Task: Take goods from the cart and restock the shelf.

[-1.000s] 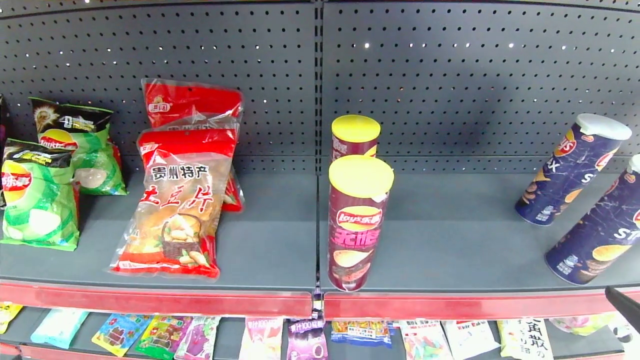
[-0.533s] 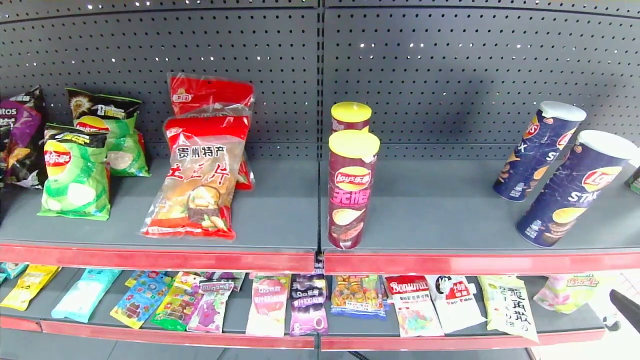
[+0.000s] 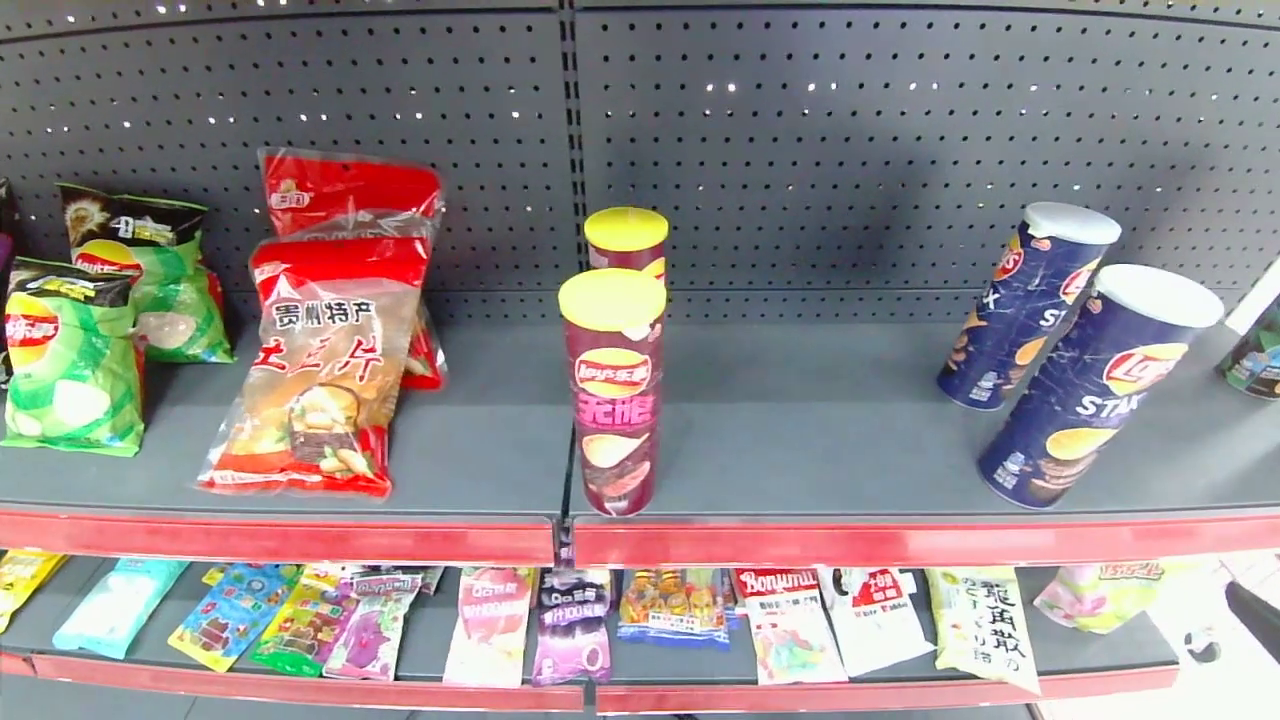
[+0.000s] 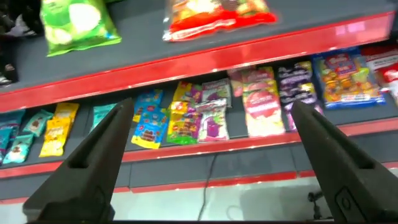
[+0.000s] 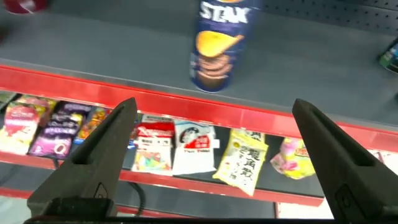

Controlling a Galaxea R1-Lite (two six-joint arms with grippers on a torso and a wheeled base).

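Note:
The grey shelf with a red front edge [image 3: 560, 540] carries two maroon chip cans with yellow lids, one at the front [image 3: 612, 390] and one behind it [image 3: 626, 240]. To their right stand two blue chip cans [image 3: 1095, 385], only one of which also appears in the right wrist view [image 5: 217, 43]. Red snack bags [image 3: 315, 370] and green chip bags [image 3: 70, 360] lie on the left. My left gripper [image 4: 211, 106] hangs open and empty before the lower shelf. My right gripper [image 5: 214, 104] is open and empty below the blue can.
The lower shelf [image 3: 300, 690] holds a row of several small candy and snack packets [image 3: 790, 620]. Bare shelf surface lies between the maroon and blue cans [image 3: 800, 430]. A dark green can [image 3: 1255, 360] sits at the far right edge.
The head camera has pulled back and shifted, so more of the lower shelf shows. The goods themselves stand as before.

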